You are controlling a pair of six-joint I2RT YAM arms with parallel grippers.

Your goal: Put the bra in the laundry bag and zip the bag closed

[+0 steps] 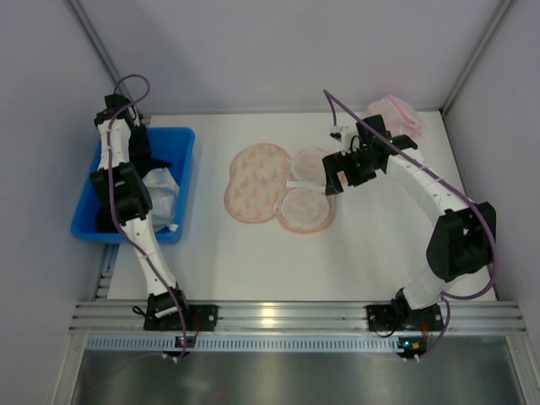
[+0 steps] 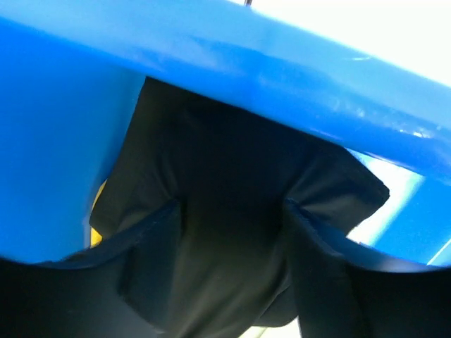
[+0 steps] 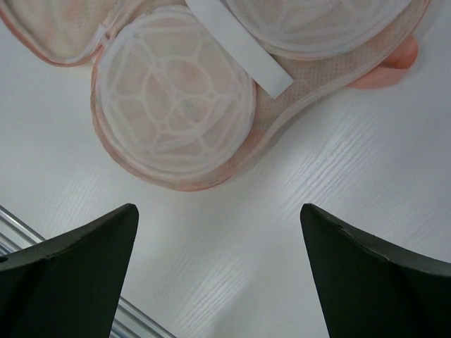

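The black bra (image 2: pixel 232 148) lies bunched in a corner of the blue bin (image 2: pixel 282 63). My left gripper (image 2: pixel 231 208) reaches down into that bin (image 1: pixel 183 169), its jaws apart, one on each side of a fold of the black fabric. The laundry bag (image 1: pixel 253 181) lies unzipped and spread flat on the white table, its other half showing two white mesh domes (image 1: pixel 305 202). My right gripper (image 1: pixel 336 175) hovers open at the bag's right edge, holding nothing. In the right wrist view one dome (image 3: pixel 173 105) and a white strap (image 3: pixel 239 49) lie beyond the fingertips (image 3: pixel 130 211).
White cloth (image 1: pixel 162 196) fills the near part of the bin, and a bit of yellow cloth (image 2: pixel 97 204) peeks beside the bra. A pink-and-white mesh bundle (image 1: pixel 395 114) sits at the table's back right corner. Grey walls enclose the table.
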